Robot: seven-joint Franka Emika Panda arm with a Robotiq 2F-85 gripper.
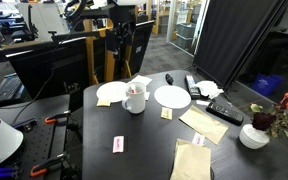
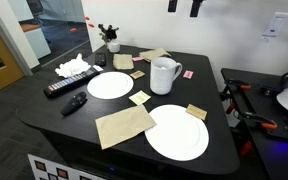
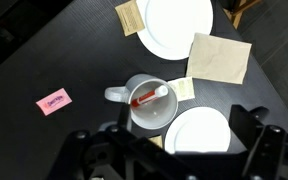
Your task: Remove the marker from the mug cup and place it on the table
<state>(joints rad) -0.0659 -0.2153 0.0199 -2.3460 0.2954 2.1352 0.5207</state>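
Note:
The white mug cup (image 3: pixel 134 115) stands upright on the dark table (image 3: pixel 44 60), handle to the left in the wrist view. The red-orange marker (image 3: pixel 147 97) lies slanted inside it, pale end up toward the rim. My gripper (image 3: pixel 174 145) hangs above the mug, open and empty, with its dark fingers wide apart at the bottom of the wrist view. In an exterior view the fingers (image 2: pixel 183 6) show at the top edge, well above the mug (image 2: pixel 164 75). The mug also shows in an exterior view (image 1: pixel 135 99). The marker is partly visible there.
Two white plates (image 3: pixel 176 25) (image 3: pixel 199 130) flank the mug. Tan napkins (image 3: pixel 220 57) (image 3: pixel 130 17) and a pink note (image 3: pixel 53 101) lie nearby. A remote (image 2: pixel 69 87), tissues (image 2: pixel 74 68) and a small white bowl (image 1: pixel 253 136) sit toward the table edges.

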